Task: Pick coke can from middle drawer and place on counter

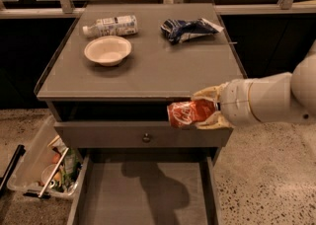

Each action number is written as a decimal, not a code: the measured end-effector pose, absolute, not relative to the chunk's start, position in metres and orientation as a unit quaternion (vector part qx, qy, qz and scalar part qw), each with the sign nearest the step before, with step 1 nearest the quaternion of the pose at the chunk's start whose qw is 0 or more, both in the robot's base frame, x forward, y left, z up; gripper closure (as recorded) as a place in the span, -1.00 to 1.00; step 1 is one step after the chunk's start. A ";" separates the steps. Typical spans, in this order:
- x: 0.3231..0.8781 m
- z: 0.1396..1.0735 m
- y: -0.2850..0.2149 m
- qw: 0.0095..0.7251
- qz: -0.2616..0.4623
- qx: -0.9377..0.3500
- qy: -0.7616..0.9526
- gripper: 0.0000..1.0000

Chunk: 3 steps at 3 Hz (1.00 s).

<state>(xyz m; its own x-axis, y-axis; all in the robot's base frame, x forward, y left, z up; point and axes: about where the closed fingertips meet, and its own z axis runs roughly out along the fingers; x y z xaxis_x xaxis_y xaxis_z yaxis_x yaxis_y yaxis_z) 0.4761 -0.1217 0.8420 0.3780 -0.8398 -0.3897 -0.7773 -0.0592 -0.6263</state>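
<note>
Camera view, the only one.

- You look down on the cabinet from its front. The counter (163,68) fills the upper middle of the frame.
- Your gripper (197,110) comes in from 3 o'clock on the pale arm (276,99). It sits just right of frame centre, level with the counter's front edge.
- Tool state: clamped on the coke can (189,113), with one tan finger above it and one below.
- The coke can lies on its side in the grip, its long axis roughly 9-to-3, white lettering facing you. It is in the air, off the counter and out of the drawer. It shows against the dark gap under the counter's front edge, above the drawer front with a knob (98,135).
- The middle drawer (106,202) is pulled out at 6 o'clock. Its floor carries only a shadow (160,192), at about 7 o'clock from the can.
- On the counter, at 11 o'clock from the can, a white bowl (107,50) stands upright. A clear plastic bottle (111,25) lies on its side just behind it.
- At 12 o'clock from the can, toward the back edge, lies a crumpled blue bag (187,29). All three are well apart from the gripper.
- On the speckled floor at 8 o'clock of the frame is a clear bin (27,167) of mixed items, just left of the drawer.
</note>
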 end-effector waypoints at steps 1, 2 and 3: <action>0.495 0.893 -0.126 0.418 -0.057 -0.724 0.545 1.00; 0.495 0.893 -0.126 0.418 -0.057 -0.724 0.545 1.00; 0.498 0.893 -0.127 0.422 -0.060 -0.716 0.553 1.00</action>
